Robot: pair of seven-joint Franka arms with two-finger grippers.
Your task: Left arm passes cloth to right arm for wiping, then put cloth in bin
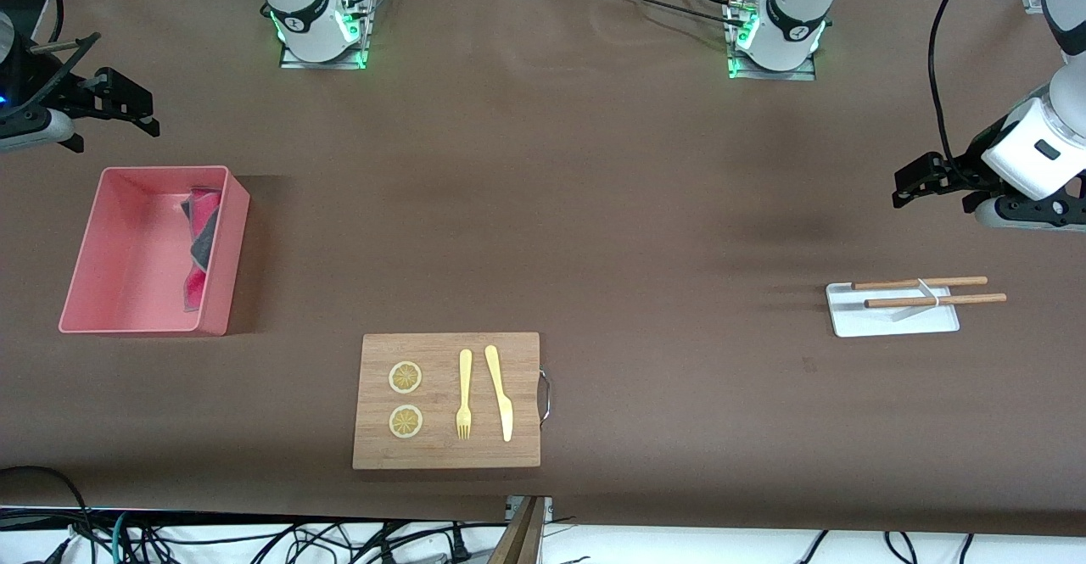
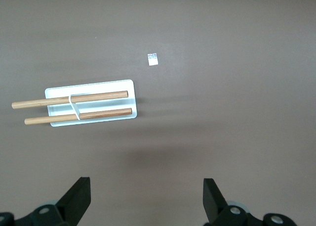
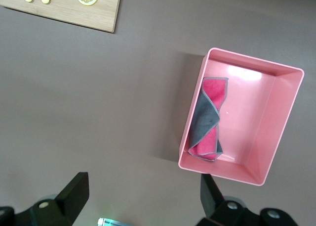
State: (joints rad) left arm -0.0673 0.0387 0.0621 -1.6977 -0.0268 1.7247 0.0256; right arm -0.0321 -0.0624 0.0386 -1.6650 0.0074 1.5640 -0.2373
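Observation:
The cloth (image 1: 202,242), pink and dark grey, lies crumpled in the pink bin (image 1: 127,326), against the wall toward the table's middle. The right wrist view shows the cloth (image 3: 207,119) twisted inside the bin (image 3: 276,132). My right gripper (image 1: 114,119) hangs open and empty over the table beside the bin, at the right arm's end; its jaws are wide apart in the right wrist view (image 3: 143,196). My left gripper (image 1: 929,191) hangs open and empty over bare table at the left arm's end, and shows in the left wrist view (image 2: 146,196).
A wooden cutting board (image 1: 373,445) with two lemon slices, a yellow fork and a knife lies near the front edge. A small white tray (image 1: 891,320) carries two wooden sticks (image 1: 920,282) at the left arm's end. A tiny white scrap (image 2: 152,59) lies beside the tray.

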